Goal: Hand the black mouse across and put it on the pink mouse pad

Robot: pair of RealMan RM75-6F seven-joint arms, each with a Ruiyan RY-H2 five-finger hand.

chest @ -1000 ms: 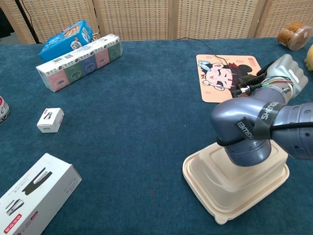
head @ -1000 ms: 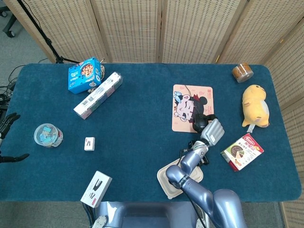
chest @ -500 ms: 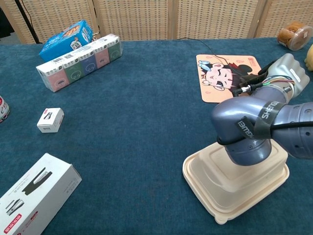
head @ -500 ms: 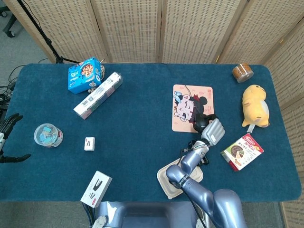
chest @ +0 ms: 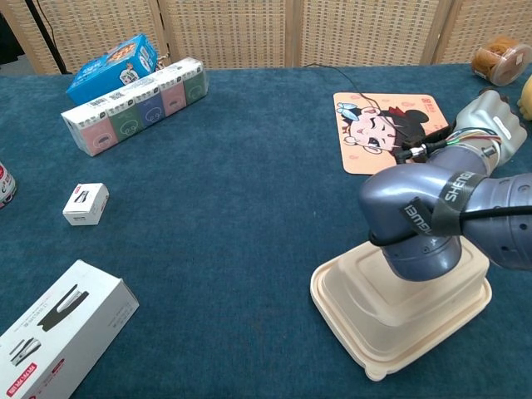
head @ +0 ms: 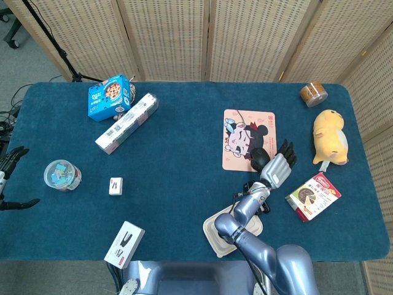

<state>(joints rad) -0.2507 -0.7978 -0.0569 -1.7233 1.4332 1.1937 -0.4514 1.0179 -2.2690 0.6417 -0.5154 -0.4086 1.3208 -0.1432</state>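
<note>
Two robot hands in view, and the job looks nearly done. Black mouse (head: 260, 158) sits at the lower right corner of the pink mouse pad (head: 245, 135), on or overlapping its edge; head view can't settle whether it lies fully on the pad. Chest view hides the mouse behind the right forearm, so no second check there.

Right robot hand (head: 277, 166) is just beside the mouse, fingers spread and pointing away from the robot, holding nothing as far as I can see. Can't tell whether a fingertip touches the mouse.

Left robot hand (head: 11, 178) is at the far left edge of the desk (head: 184, 184), well apart from everything, fingers apart and empty.

My read:
- Handover across: done, since the mouse is on the right side and the left robot hand holds nothing.
- Placement: done or as good as done, mouse set down at the pad corner.
- Left: pull the right robot hand clear without nudging the mouse off the pad edge. The corner position gives little margin.

Take-out box (head: 230, 228) sits under the right arm near the front edge; worth minding on retreat.
</note>
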